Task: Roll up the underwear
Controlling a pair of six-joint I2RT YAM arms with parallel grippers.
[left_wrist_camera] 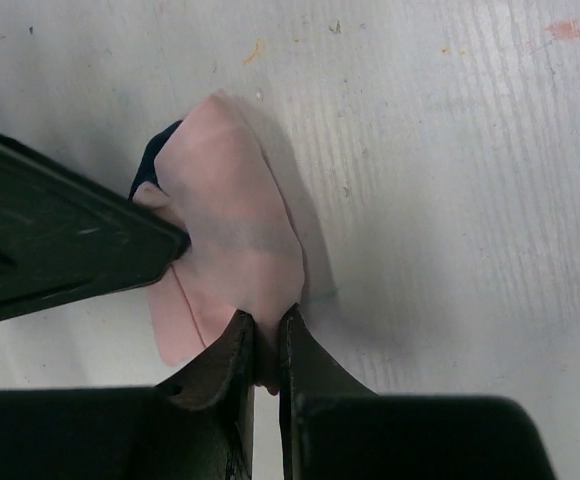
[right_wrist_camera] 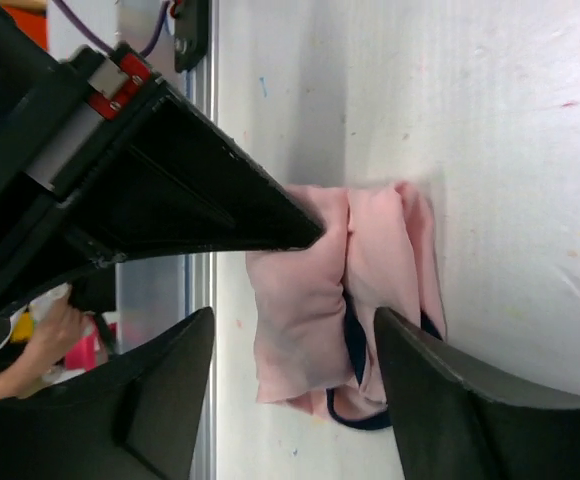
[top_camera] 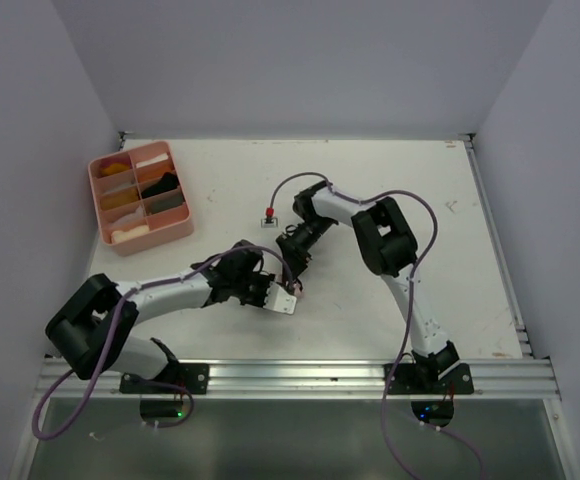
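lab: white walls [top_camera: 300, 60], aluminium rail [top_camera: 300, 376]

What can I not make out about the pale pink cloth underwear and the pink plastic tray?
- Pale pink cloth underwear: top view, mostly hidden beneath the left fingers and right fingers.
- Its pinched edge: left wrist view, covered by the left fingers.
- Contents of the pink plastic compartment tray: top view, too small to name.

pink underwear [left_wrist_camera: 235, 230] mostly hidden in top view, tray [top_camera: 155, 240] contents too small
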